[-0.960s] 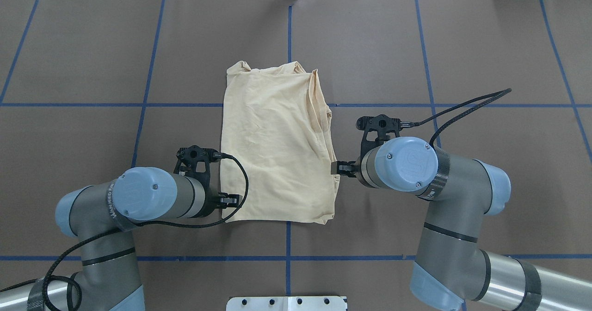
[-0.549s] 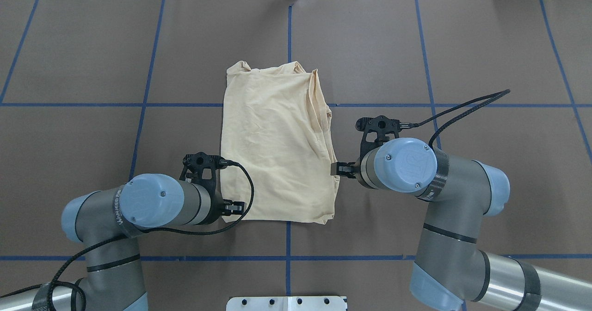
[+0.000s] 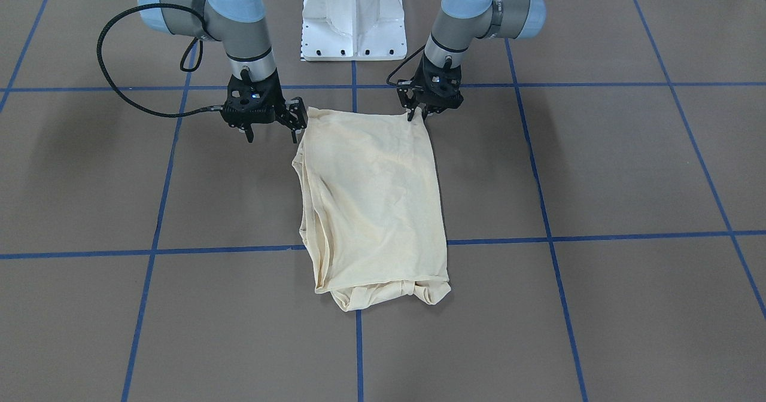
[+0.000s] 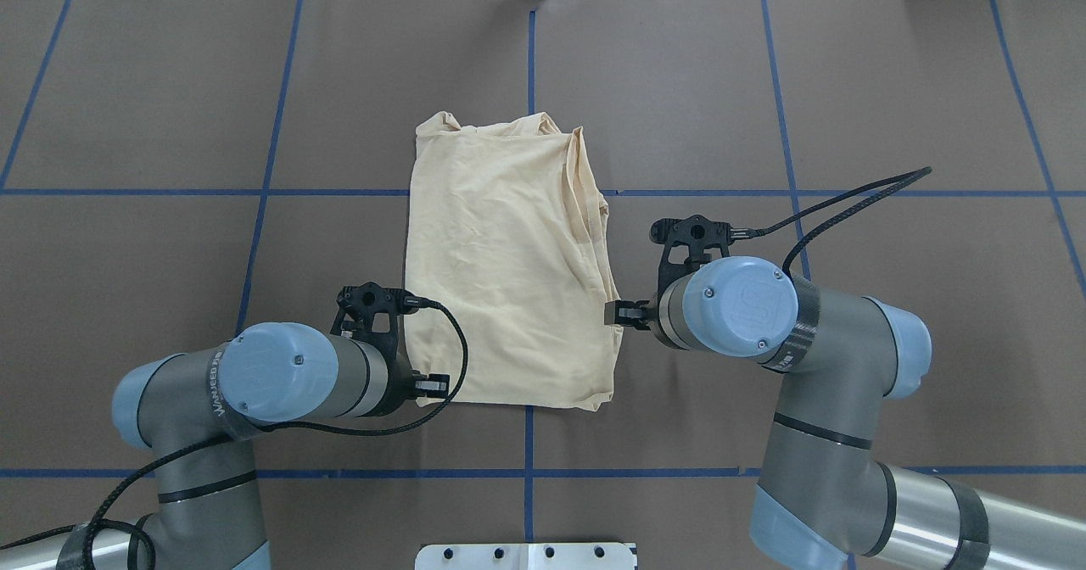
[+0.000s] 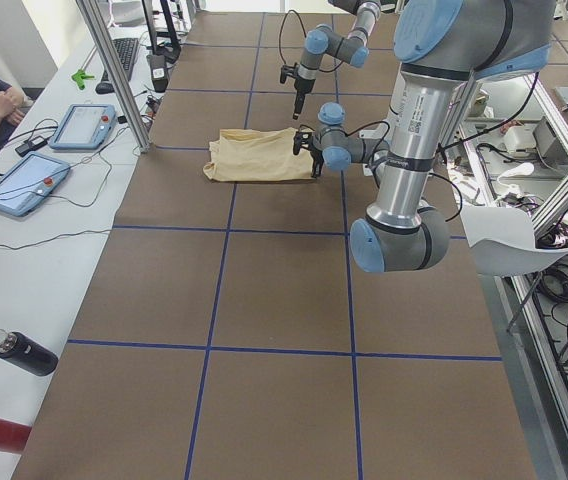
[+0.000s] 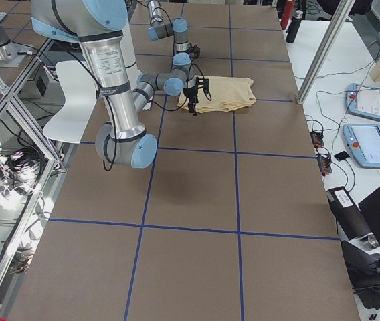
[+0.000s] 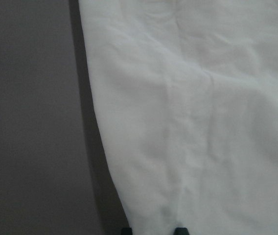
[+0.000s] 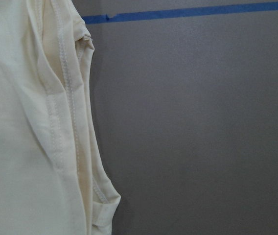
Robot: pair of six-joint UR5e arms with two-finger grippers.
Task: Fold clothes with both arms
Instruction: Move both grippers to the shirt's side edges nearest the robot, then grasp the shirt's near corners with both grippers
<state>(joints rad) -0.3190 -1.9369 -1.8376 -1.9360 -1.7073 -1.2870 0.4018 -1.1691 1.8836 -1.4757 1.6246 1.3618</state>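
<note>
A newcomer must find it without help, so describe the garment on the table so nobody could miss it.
Start at the brown table gridded with blue tape; look to its middle, ahead of the robot arms. A folded cream-yellow shirt lies there, the left gripper at one robot-side corner, the right gripper beside the opposite edge. It is the only pale, soft thing on that dark surface.
</note>
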